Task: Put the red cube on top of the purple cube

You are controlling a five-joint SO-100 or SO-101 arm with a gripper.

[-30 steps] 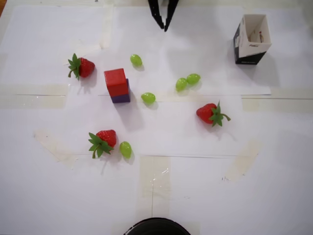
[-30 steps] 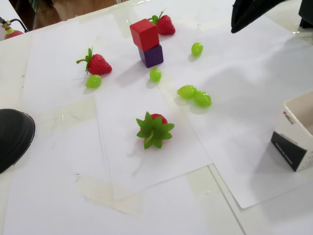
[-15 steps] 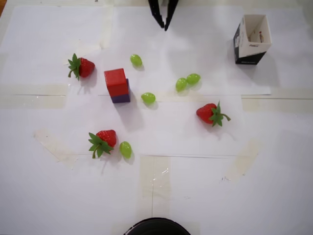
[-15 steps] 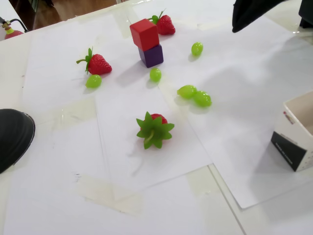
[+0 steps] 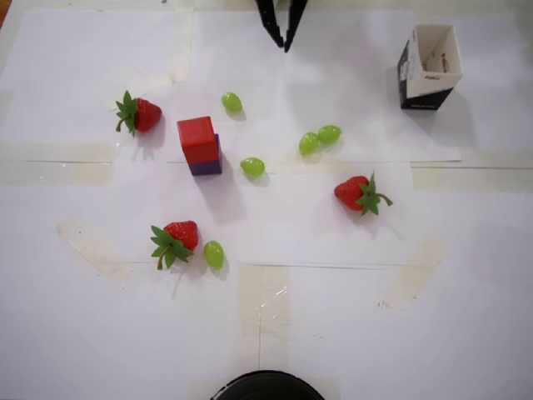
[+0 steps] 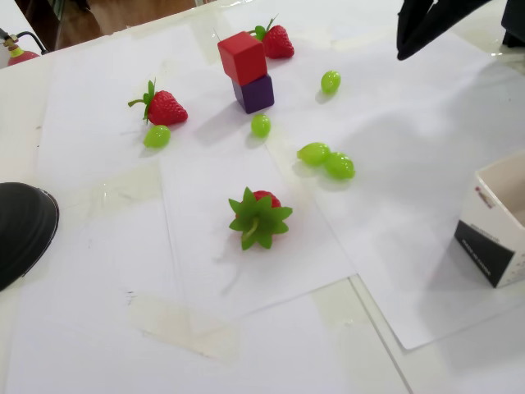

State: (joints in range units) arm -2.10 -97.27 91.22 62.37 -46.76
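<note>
The red cube [image 5: 196, 137] sits on top of the purple cube [image 5: 208, 163] left of the table's middle in the overhead view. In the fixed view the red cube [image 6: 242, 56] rests slightly skewed on the purple cube [image 6: 256, 93]. My gripper [image 5: 282, 43] hangs at the top edge of the overhead view, well apart from the stack, with its black fingers meeting at the tips and nothing between them. It shows at the top right of the fixed view [image 6: 404, 51].
Three strawberries [image 5: 141, 114] [image 5: 179, 237] [image 5: 356, 193] and several green grapes [image 5: 318, 139] lie around the stack on white paper. An open black-and-white box [image 5: 429, 67] stands at the right. A black round object [image 5: 266, 387] sits at the near edge.
</note>
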